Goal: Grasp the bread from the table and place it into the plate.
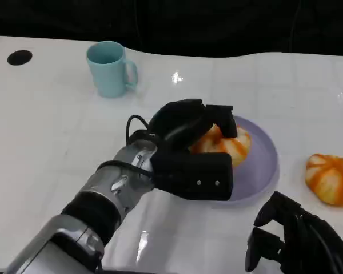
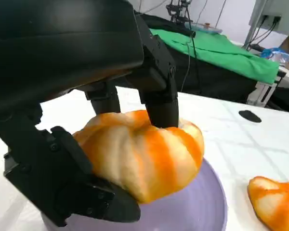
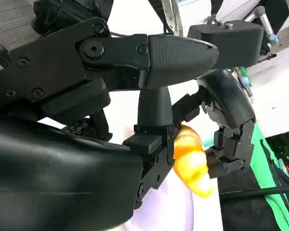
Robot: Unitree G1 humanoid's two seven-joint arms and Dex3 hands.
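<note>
An orange-and-cream striped bread [image 1: 231, 145] lies over the lavender plate [image 1: 262, 168] right of the table's middle. My left hand [image 1: 188, 149] reaches in from the lower left and is releasing this bread, fingers wrapped over its top and near side. In the left wrist view the bread [image 2: 144, 154] sits between the black fingers [image 2: 159, 94] just above the plate [image 2: 192, 214]; I cannot tell whether it touches it. The right wrist view shows the same bread [image 3: 192, 161] between the fingers of the left hand [image 3: 229, 137]. My right hand [image 1: 297, 240] rests at the lower right, fingers apart and holding nothing.
A second striped bread [image 1: 331, 178] lies on the white table to the right of the plate, also seen as the second bread [image 2: 274, 202]. A light blue mug [image 1: 108, 68] stands at the back left. A black round hole [image 1: 19, 57] marks the far left corner.
</note>
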